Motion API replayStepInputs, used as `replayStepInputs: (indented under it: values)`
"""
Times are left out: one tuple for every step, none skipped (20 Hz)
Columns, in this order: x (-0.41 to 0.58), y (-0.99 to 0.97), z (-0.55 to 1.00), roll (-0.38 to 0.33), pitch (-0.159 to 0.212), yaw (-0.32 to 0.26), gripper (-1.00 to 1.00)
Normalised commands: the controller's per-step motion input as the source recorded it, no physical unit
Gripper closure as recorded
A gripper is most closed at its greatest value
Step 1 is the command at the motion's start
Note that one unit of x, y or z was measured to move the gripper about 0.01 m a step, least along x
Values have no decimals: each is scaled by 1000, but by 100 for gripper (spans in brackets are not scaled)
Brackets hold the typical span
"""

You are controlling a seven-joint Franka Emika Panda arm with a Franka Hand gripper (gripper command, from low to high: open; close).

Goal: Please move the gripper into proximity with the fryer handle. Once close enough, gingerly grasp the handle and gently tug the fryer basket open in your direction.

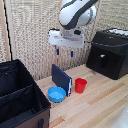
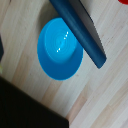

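Observation:
The boxy black air fryer stands at the exterior view's right on the wooden table. Its basket front panel faces the table's middle, with the small black upright handle on it. My gripper hangs high above the table, well to the left of the fryer. Its two blue-tipped fingers are spread apart with nothing between them. The wrist view shows no fingers, only what lies below.
A dark blue upright board stands below the gripper, also in the wrist view. A blue bowl and a red cup sit beside it. A large black divided bin fills the exterior view's lower left.

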Motion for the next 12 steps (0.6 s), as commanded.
replayStepInputs:
  values:
    - [0, 0, 117, -375, 0, -110, -100]
    - [-34, 0, 0, -375, 0, -70, -100]
    - [-57, 0, 0, -375, 0, -40, -100]
    - [-114, 0, 0, -375, -7, -13, -100]
    - [-120, 0, -17, -375, -22, -2, -100]
    - [-120, 0, -40, -375, -42, 0, -100]
    - [-123, 0, -49, -375, -51, 0, -100]
    - [-86, 0, -20, -375, -70, 0, -100]
    - [0, 0, 0, -375, -92, 0, -100]
    - [0, 0, 0, -375, -100, 0, -100]
    - [0, -14, 0, -375, -116, 0, -100]
    - [0, -34, 0, -375, -128, 0, -100]
